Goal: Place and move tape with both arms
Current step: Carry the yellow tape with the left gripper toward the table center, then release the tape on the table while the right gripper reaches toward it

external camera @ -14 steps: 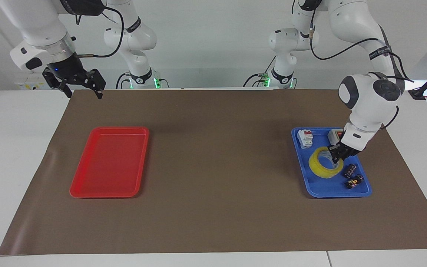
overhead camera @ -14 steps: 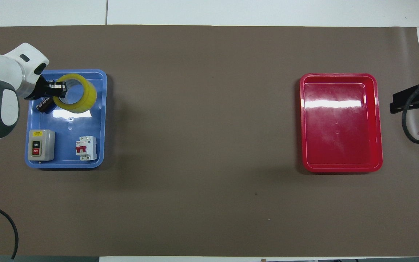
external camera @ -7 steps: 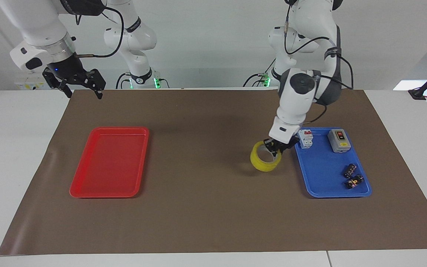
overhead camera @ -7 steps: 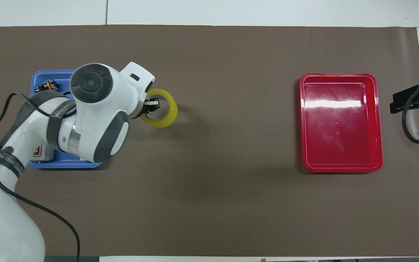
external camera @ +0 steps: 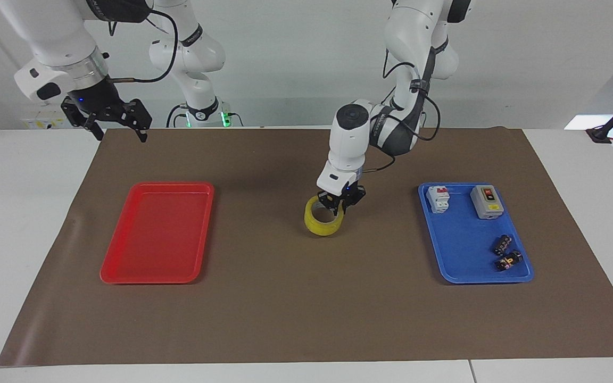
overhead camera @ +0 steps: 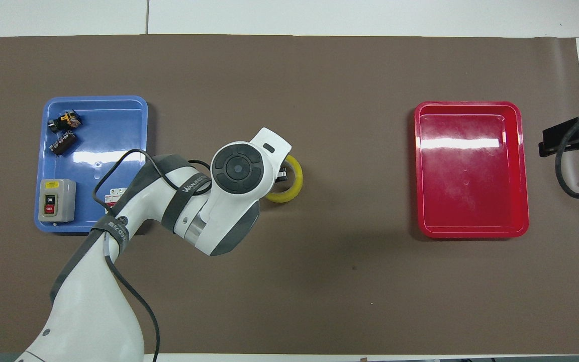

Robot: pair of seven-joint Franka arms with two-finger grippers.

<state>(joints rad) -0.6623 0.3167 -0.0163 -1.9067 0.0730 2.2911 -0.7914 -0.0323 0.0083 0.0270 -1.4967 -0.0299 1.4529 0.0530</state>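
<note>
The yellow tape (external camera: 323, 219) sits low at the middle of the brown mat, between the two trays; it also shows in the overhead view (overhead camera: 292, 187). My left gripper (external camera: 340, 205) reaches in from the blue tray's end and is shut on the tape's rim at the side toward the left arm's end. The left arm's wrist hides part of the ring in the overhead view, where the left gripper (overhead camera: 282, 175) barely shows. My right gripper (external camera: 119, 133) is open and empty, and waits raised over the mat's edge beside the red tray, at the right arm's end.
A red tray (external camera: 157, 234) lies bare at the right arm's end. A blue tray (external camera: 463, 255) at the left arm's end holds a white breaker (external camera: 438, 198), a grey switch box (external camera: 486, 202) and two small black components (external camera: 504, 252).
My left gripper has carried the tape out of the blue tray and across the mat to the table's middle, lowering it there. The right arm has not moved.
</note>
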